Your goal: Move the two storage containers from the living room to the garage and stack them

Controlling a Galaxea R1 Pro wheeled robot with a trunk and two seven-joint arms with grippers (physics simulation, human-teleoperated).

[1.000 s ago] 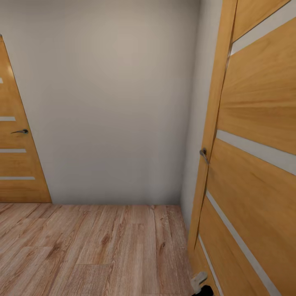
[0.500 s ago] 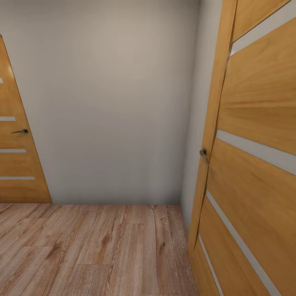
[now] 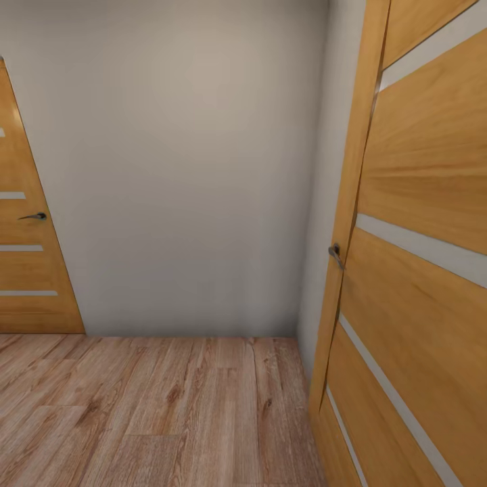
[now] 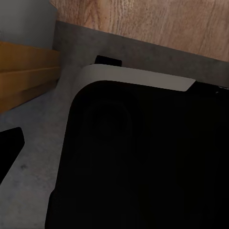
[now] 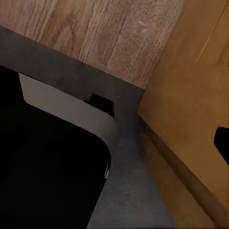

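Wood-plank flooring point(image 3: 169, 406) is running across the lower part of the head view and is meeting a plain grey wall point(image 3: 182, 169) straight ahead. An orange wooden door point(image 3: 27, 270) with pale horizontal strips is standing at the left edge, and a dark lever handle point(image 3: 34, 216) is projecting from it. A second door of the same pattern point(image 3: 419, 270) is standing close by on the right, angled toward the camera, with a metal handle point(image 3: 335, 253) showing at its edge.

The left wrist view is looking down on a large black body point(image 4: 143, 162) with a white rounded trim point(image 4: 138, 76). This body is resting over a rough grey surface point(image 4: 38, 143), which is bordering wood planks and an orange door edge point(image 4: 24, 71). A black tip point(image 4: 9, 148) is entering at the border of that view; it may be part of the left hand, and it cannot be told whether that hand is apart or together.

The right wrist view is showing a matching black body point(image 5: 43, 176) with white trim, the grey surface point(image 5: 129, 191), and an orange door panel point(image 5: 191, 95) just beside it. A dark shape point(image 5: 223, 143) is crossing the door panel at the border. It may belong to the right hand, whose state likewise cannot be told.

The position of the storage containers relative to either hand cannot be told from these views. The wrist views are supplying the grey surface and the black body; the head view is supplying the wall and both door handles.
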